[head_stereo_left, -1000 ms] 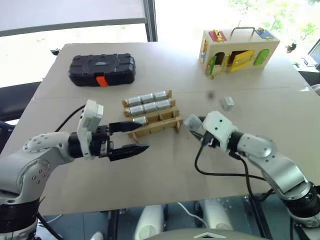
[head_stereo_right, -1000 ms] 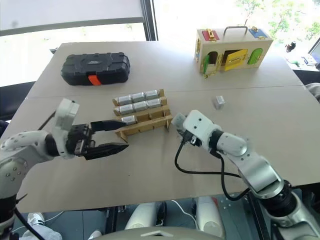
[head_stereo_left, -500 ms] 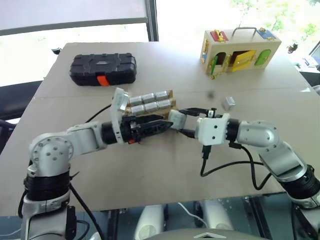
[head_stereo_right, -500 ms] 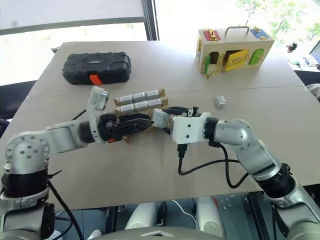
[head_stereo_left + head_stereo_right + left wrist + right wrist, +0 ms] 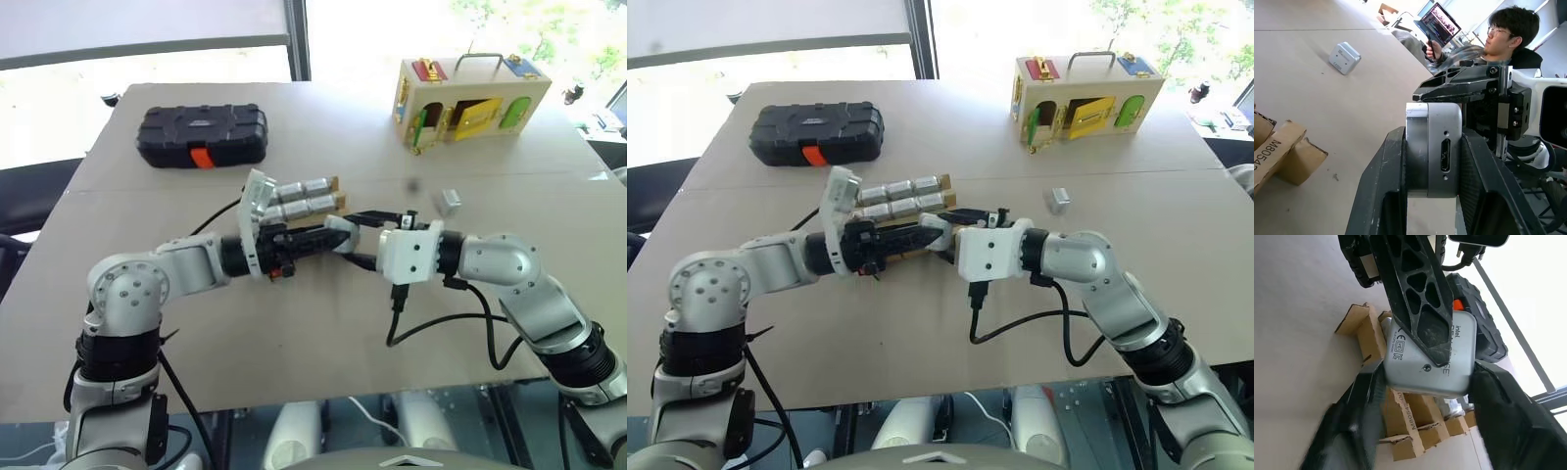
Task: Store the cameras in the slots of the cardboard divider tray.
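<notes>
1. Left gripper [image 5: 1432,147] – both fingers pressed flat against opposite faces of one camera [image 5: 340,233], pinching it; seen from the head, it reaches toward 3 o'clock, above the table [image 5: 294,323] just in front of the tray

2. Right gripper [image 5: 361,237] – meets the left one head-on, pointing to 9 o'clock; its jaws stand apart on either side of the same camera, with slim gaps showing in the right wrist view, so it looks loosened, not clamping

3. Cardboard divider tray [image 5: 942,204] – at 12 o'clock of the meeting grippers, half hidden by the left wrist; two rows of silver cameras seated, front row partly out of sight

4. Loose camera [image 5: 449,202] – lies alone on the table at 2 o'clock of the right gripper, well apart from the tray

5. Black case [image 5: 202,135] at 10 o'clock and wooden box [image 5: 468,98] at 1 o'clock – far side, not involved

6. Hazards, judged – a handover mid-air: if the right fingers drag on withdrawal, the camera could twist in the left pinch or drop; a skewed camera would catch on the thin divider walls; the left wrist sits close over the tray and could nudge it or unseat stored units
</notes>
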